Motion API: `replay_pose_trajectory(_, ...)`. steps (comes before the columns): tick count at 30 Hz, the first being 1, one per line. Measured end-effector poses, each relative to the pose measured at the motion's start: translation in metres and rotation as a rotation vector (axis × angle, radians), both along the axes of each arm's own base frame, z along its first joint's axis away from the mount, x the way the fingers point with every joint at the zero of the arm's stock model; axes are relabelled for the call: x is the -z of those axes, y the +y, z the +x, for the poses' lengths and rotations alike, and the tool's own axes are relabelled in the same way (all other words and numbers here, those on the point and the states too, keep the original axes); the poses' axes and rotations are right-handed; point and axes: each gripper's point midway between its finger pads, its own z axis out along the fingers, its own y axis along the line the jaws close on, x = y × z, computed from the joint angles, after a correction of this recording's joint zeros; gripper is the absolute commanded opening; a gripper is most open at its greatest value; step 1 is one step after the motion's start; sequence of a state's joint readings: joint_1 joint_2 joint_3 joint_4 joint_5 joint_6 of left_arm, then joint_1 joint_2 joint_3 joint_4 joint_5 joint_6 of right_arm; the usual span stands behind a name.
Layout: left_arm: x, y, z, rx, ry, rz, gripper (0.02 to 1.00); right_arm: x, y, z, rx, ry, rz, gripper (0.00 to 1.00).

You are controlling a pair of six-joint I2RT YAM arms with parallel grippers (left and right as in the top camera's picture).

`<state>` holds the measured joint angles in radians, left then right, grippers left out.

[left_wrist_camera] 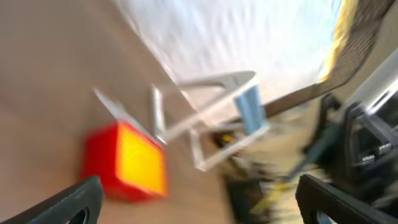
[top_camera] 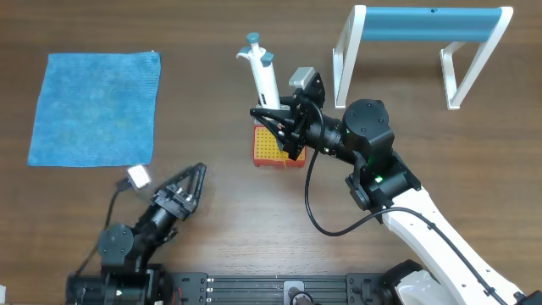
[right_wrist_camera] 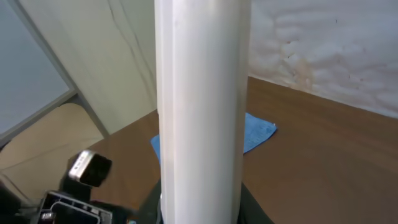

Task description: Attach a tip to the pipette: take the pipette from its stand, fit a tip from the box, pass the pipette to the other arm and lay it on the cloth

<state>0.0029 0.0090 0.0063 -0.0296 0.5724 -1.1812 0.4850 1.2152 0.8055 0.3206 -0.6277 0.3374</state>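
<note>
Pipette one, box one, cloth one

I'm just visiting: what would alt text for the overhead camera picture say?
The right gripper holds a white pipette at a red and yellow tip box in the middle of a wooden table. The left gripper sits open near its base, a blue cloth lies at the far left and a white and blue stand at the far right.

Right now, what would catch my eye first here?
The right gripper grips a white pipette at the red-and-yellow tip box, mid-table. A blue cloth lies at the back left, and a white-and-blue stand sits at the back right.
</note>
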Motion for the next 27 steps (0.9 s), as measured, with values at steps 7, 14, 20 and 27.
replay_pose_trajectory(7,-0.072,-0.009,-0.010,0.100,-0.089,-0.301,1.000,-0.001,0.006,-0.015,-0.083,0.100,0.050,0.080)
replay_pose_trajectory(14,-0.171,-0.048,0.026,0.399,-0.176,-0.089,1.000,-0.004,0.008,-0.022,-0.123,0.151,0.075,0.077)
replay_pose_trajectory(20,-0.194,-0.075,0.078,0.759,-0.241,0.035,1.000,-0.011,0.009,-0.024,-0.136,0.149,0.102,0.080)
replay_pose_trajectory(27,-0.200,-0.112,0.067,0.933,-0.325,0.066,1.000,-0.018,0.010,-0.029,-0.165,0.179,0.138,0.080)
